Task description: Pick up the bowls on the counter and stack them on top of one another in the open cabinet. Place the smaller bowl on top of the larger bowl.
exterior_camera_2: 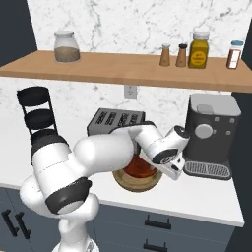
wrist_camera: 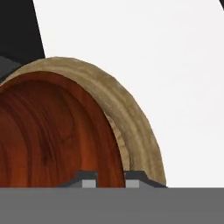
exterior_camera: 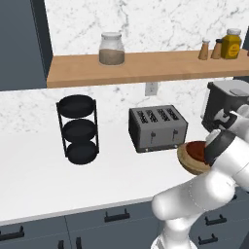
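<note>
The smaller bowl, dark reddish-brown and glossy, lies nested inside the larger bowl of light tan wood. The pair is on the white counter, just in front of the toaster's right end. In the hand view, the smaller bowl sits within the thick tan rim of the larger bowl. My gripper comes down at the bowls' right side, its fingertips close together with the reddish rim between them. The gripper looks shut on that rim. In the left base view the arm hides part of the larger bowl.
A grey toaster stands right behind the bowls. The black coffee machine is close on the right, and a black three-tier rack stands to the left. The long wooden shelf with jars hangs overhead. A dark cabinet side is at upper left.
</note>
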You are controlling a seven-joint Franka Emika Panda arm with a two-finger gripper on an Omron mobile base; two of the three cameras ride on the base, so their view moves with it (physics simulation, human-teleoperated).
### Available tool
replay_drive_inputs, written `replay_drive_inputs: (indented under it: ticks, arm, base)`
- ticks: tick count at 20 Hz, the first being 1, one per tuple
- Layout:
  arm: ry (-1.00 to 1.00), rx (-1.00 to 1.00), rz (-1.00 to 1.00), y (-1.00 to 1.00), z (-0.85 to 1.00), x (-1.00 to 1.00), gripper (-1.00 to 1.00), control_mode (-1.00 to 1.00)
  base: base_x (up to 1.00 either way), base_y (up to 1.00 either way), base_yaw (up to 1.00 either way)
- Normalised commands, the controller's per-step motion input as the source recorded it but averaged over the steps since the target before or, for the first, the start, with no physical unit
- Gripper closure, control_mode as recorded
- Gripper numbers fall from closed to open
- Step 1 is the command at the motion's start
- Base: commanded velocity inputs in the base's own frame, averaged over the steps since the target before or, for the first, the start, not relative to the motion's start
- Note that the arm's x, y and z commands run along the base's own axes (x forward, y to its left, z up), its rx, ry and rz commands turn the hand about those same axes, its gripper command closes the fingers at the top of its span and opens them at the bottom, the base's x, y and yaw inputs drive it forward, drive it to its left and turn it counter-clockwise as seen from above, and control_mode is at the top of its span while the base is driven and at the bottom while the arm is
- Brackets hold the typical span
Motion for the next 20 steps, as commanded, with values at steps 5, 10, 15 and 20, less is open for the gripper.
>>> replay_drive_inputs:
  ticks: [5, 10, 15, 20]
  arm:
    - [-0.18, -0.22, 0.07, 0.31, -0.07, -0.58, 1.0, -1.0]
    - [-0.14, -0.18, 0.07, 0.69, -0.4, -0.03, 1.0, -1.0]
    - [-0.09, -0.02, 0.0, 0.05, -0.37, 0.17, 1.0, -1.0]
    - [-0.04, 0.0, 0.0, 0.0, 0.02, 0.35, 1.0, -1.0]
  base:
    - [0.0, 0.0, 0.0]
    - [0.0, 0.0, 0.0]
    - [0.0, 0.0, 0.0]
    - [0.0, 0.0, 0.0]
